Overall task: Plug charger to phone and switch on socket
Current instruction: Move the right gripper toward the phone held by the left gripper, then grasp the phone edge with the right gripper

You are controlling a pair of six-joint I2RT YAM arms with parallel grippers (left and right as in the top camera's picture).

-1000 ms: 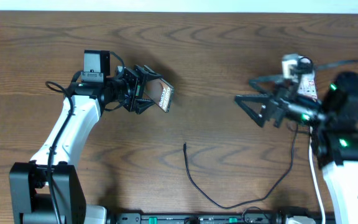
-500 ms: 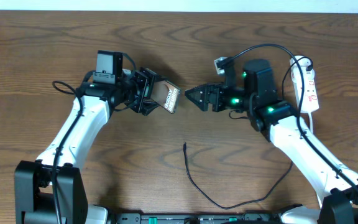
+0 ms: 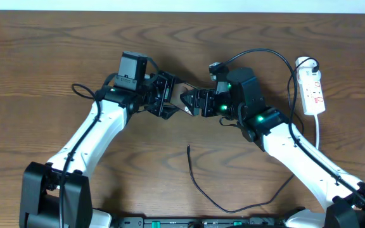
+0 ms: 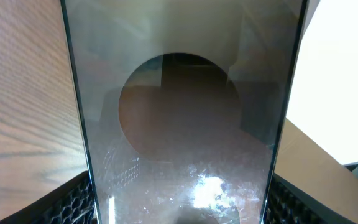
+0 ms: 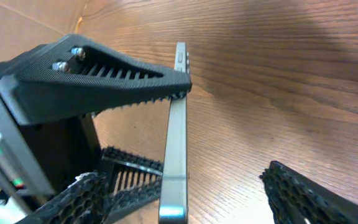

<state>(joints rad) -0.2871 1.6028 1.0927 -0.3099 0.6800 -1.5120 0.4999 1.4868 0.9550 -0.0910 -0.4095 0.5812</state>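
My left gripper [image 3: 168,101] is shut on the phone [image 3: 181,95] and holds it above the table; its glossy face [image 4: 179,112] fills the left wrist view between the two fingers [image 4: 179,214]. My right gripper [image 3: 192,101] is open. In the right wrist view the phone's thin edge [image 5: 176,124] stands between its spread fingers [image 5: 191,199] without touching them. The charger [image 3: 195,182] lies loose on the table below, its small tip [image 3: 188,147] pointing up. The socket [image 3: 312,88] lies at the far right.
The socket's white cord [image 3: 319,136] runs down the right side. A thick black robot cable [image 3: 265,54] loops over the right arm. Wooden table [image 3: 43,57] all around; the left gripper's ribbed finger [image 5: 104,74] shows in the right wrist view.
The right arm swung left from beside the socket to the phone. The left arm carried the phone to the right. The two grippers now meet at the middle.
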